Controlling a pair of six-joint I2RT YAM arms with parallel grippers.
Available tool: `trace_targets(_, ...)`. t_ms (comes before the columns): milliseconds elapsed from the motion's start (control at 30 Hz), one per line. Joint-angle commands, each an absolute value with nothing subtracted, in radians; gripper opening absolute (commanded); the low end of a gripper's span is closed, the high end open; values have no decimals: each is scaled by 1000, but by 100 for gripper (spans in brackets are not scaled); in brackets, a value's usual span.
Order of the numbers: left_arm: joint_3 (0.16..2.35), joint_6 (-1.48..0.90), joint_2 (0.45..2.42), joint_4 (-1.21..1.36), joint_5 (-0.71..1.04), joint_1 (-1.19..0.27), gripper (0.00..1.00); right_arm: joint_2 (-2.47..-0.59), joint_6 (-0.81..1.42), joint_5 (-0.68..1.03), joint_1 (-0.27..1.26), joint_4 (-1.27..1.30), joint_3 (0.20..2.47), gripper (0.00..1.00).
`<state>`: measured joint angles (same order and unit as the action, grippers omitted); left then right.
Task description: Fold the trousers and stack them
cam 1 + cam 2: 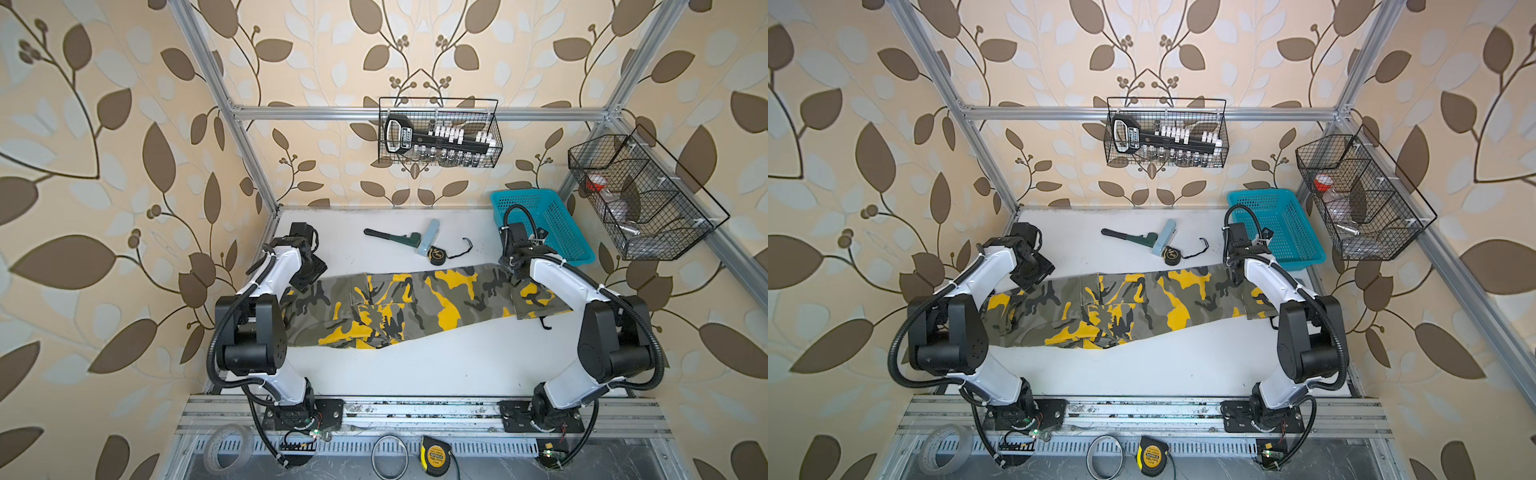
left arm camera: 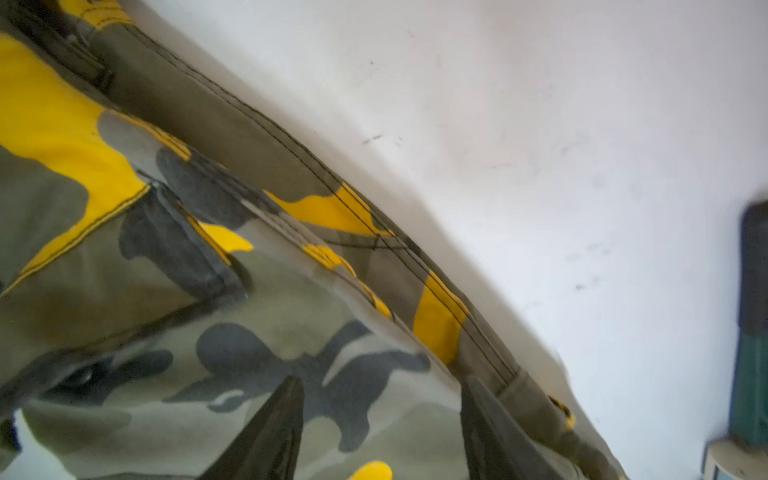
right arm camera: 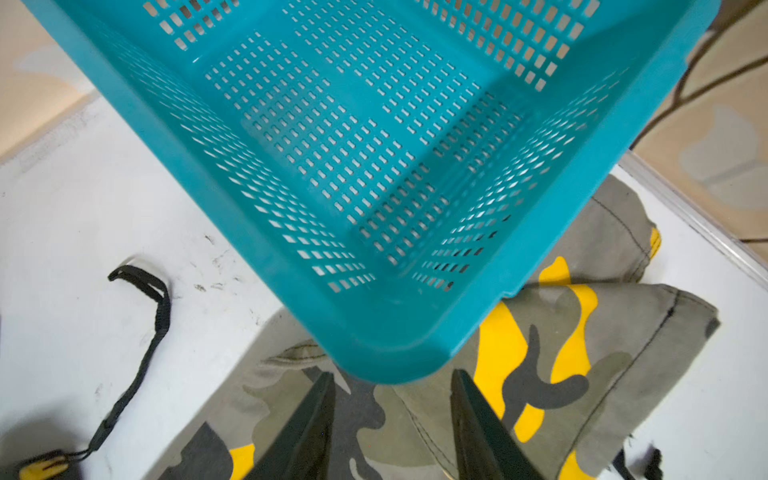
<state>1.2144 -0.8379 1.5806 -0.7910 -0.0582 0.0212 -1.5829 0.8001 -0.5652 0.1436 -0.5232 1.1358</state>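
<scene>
**Top views.** Finds the trousers (image 1: 399, 307) (image 1: 1121, 307) laid out lengthwise on the white table (image 1: 415, 365), running from under the left arm across to the right arm. Places the left gripper (image 1: 309, 272) above the far edge of 1 end. Places the right gripper (image 1: 513, 266) above the far edge of the other end, just beside the turquoise basket (image 1: 552, 232). Notes a wrench (image 1: 390, 237), a pale block (image 1: 430, 237) and a tape measure (image 1: 437, 254) just behind the cloth. Cannot tell either gripper's state from this height.

**Left wrist.** Shows 2 dark fingers (image 2: 270, 432) spread apart with nothing pinched. Puts the left gripper (image 2: 380, 382) over camouflage cloth (image 2: 166, 291) near a stitched edge, with bare table (image 2: 540, 166) beyond.

**Right wrist.** Shows 2 fingers (image 3: 303, 436) spread apart with nothing between them. Puts the right gripper (image 3: 392, 374) over cloth (image 3: 540, 365), with the basket corner (image 3: 374, 357) directly ahead of the tips. Cannot tell whether basket and cloth touch. Records a black strap (image 3: 158, 316) lying on the table to 1 side.
</scene>
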Motion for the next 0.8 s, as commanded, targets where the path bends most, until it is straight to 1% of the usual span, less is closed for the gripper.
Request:
trace_targets(0, 1164, -855, 1485, -831, -42, -69, 62, -1463, 713, -550, 142, -527, 1084, 47)
trace_targets(133, 1083, -896, 1460, -795, -33, -205, 62, -1355, 646, -387, 106, -525, 972, 47)
trace_targets(233, 1041, -953, 1482, -747, -36, -304, 62, -1318, 587, -359, 94, -528, 881, 48)
trace_targets(267, 1031, -962, 1494, -723, -33, -328, 62, -1305, 566, -324, 82, -505, 849, 49)
trace_targets(333, 1022, -978, 1530, -682, -25, -369, 60, -1272, 532, -203, 44, -418, 784, 49)
trace_targets(400, 1023, -976, 1570, -654, -34, -398, 60, -1260, 492, -127, 48, -319, 730, 52)
trace_targets(500, 1015, -974, 1627, -643, -36, -405, 58, -1311, 456, -44, 86, -258, 724, 53)
trace_targets(767, 903, -957, 1643, -633, -57, -406, 56, -1507, 516, -28, 121, -156, 727, 54)
